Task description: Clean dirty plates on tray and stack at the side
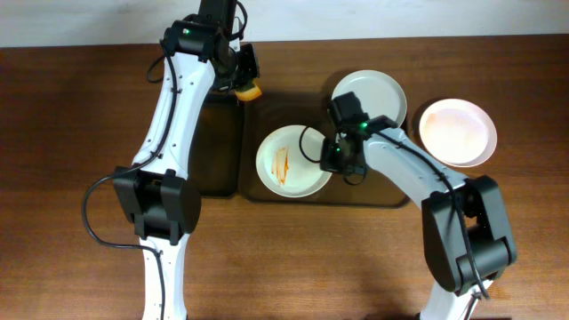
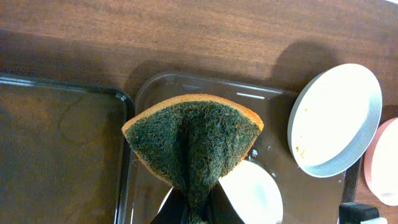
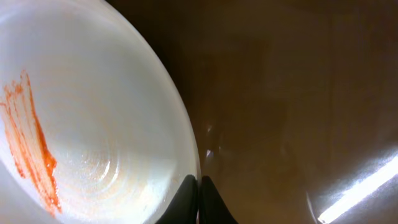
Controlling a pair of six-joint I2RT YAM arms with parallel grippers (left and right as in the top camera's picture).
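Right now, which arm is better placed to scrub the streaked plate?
Left. The left gripper holds the sponge over the tray; the right gripper is shut on the rim of the streaked plate.

No readable txt, labels, brands or nos. on anything in view.

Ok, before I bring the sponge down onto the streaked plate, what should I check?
1. The sponge is held by the left gripper: ok, pinched at its middle.
2. The right gripper pinches the streaked plate at its rim: ok, jaws closed on it.
3. The streaked plate sits on the tray: ok.
4. The sponge is above the streaks: not ok, it hangs near the tray's corner, off to the plate's side.
5. Path from sponge to plate: ok, nothing between them in the overhead view.
6. The off-tray plate is clean: cannot tell, it looks pinkish.
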